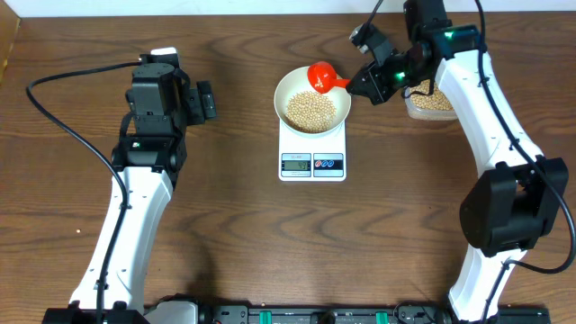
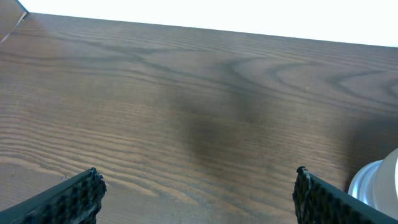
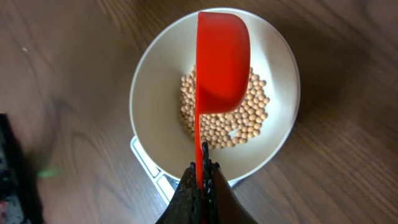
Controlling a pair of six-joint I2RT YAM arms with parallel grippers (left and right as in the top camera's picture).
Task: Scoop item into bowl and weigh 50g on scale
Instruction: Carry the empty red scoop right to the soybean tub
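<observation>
The white bowl sits on the white scale at the table's middle, with a layer of tan beans in its bottom. My right gripper is shut on the handle of a red scoop, held over the bowl's far right rim. In the right wrist view the red scoop is turned on its side above the beans in the bowl, the gripper pinching its thin handle. My left gripper stands open over bare wood, far left of the scale.
A clear tub of beans stands at the right, partly behind the right arm. A white rounded edge shows at the lower right of the left wrist view. The table's far edge runs just behind the bowl.
</observation>
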